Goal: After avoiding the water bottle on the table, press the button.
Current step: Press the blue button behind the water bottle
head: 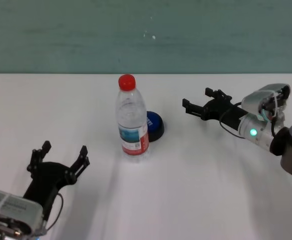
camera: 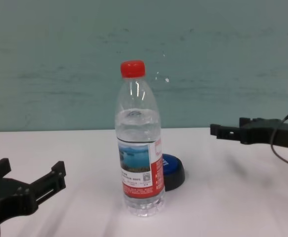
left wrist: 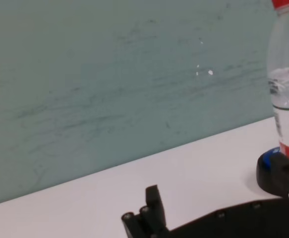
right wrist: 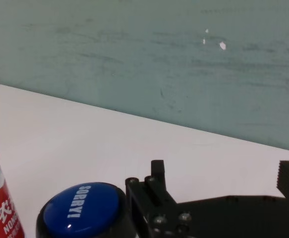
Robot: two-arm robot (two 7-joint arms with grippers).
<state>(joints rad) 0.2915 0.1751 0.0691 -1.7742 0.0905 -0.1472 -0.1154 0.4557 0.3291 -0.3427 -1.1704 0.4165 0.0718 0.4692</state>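
button (head: 155, 125) blue-domed on black base, behind water bottle (head: 132, 122).

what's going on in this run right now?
The right gripper, jaws open and holding nothing, hangs above the table to the right of the button, not touching it. The water bottle stands upright directly in front of the button, partly hiding it from the head camera. The right arm is coming from the side, clear of the bottle. The left gripper sits open near the table's front-left, well away from both. The button looks not yet pressed.
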